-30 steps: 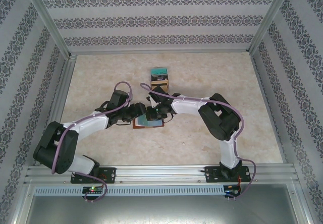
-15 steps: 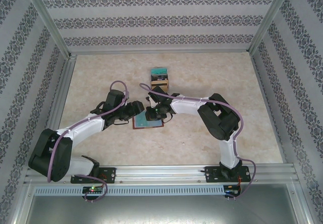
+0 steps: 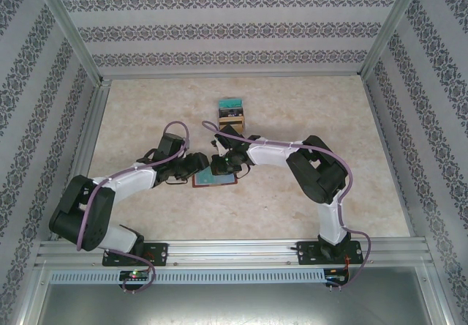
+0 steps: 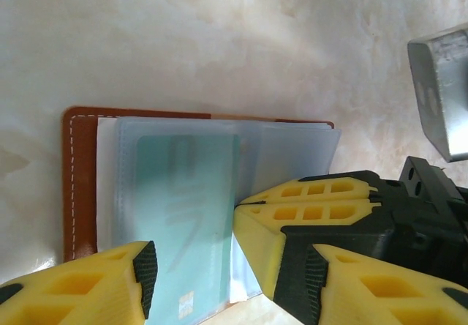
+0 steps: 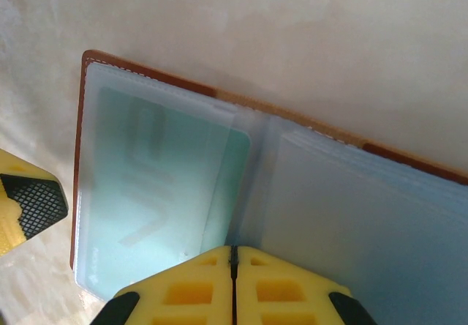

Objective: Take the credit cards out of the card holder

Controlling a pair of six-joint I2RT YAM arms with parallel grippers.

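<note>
Card holder (image 3: 216, 180) lies open on the desk (image 3: 146, 105), half hidden from above under left tool (image 3: 199, 167) and right tool (image 3: 219, 165). Teal card (image 4: 186, 215) looks blurry behind its sleeve. Right tool's clenched on the fold, left's released, straddling that card. Left arm shifted slightly; holder stayed put.

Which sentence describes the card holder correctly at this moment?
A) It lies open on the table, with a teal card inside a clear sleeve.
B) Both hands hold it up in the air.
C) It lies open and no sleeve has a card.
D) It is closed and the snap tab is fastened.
A: the card holder lies open on the table, and a teal card shows through the clear sleeve of its left page.
</note>
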